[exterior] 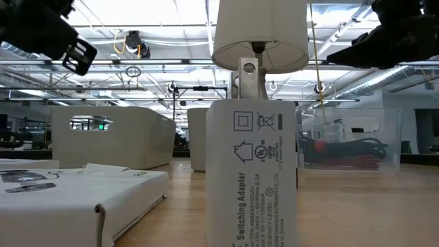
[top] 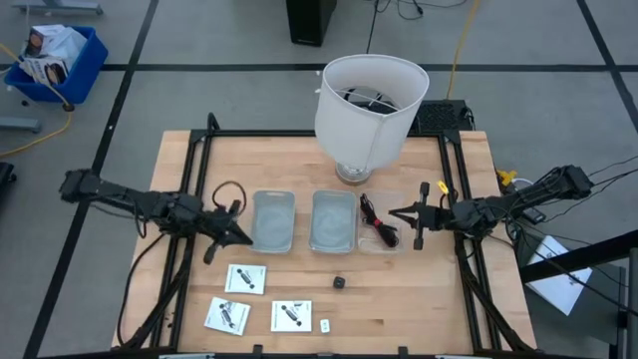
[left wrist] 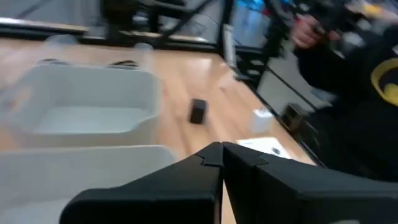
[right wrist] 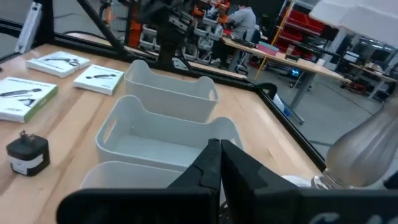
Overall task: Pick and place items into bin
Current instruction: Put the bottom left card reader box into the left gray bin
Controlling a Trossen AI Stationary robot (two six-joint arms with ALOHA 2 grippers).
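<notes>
A: Three white square packets lie on the near part of the table: one (top: 245, 278) closest to the bins, one (top: 227, 315) at the near-left, one (top: 291, 315) beside it. Location of the smaller items?

B: The tiny black cube (top: 340, 283) sits in front of the middle bin (top: 334, 221), apart from it. The tiny white piece (top: 325, 324) lies just beside the third packet. The black coiled cable (top: 379, 229) with a red tie around it lies inside the right clear bin (top: 384, 245).

A: Status of the left bin?

B: The left bin (top: 273, 220) stands beside the middle bin; no contents are visible in either.

A: State of the tools?

B: The left gripper (top: 231, 231) hangs above the table, just left of the left bin. The left wrist view shows its fingers (left wrist: 208, 158) pressed together with nothing between them. The right gripper (top: 420, 216) is just right of the right clear bin. The right wrist view shows its fingertips (right wrist: 214, 149) closed tip to tip, holding nothing.

A: Surroundings?

B: A white lampshade (top: 371, 100) on its lamp base stands at the far edge of the table (top: 469, 299), behind the bins.
</notes>
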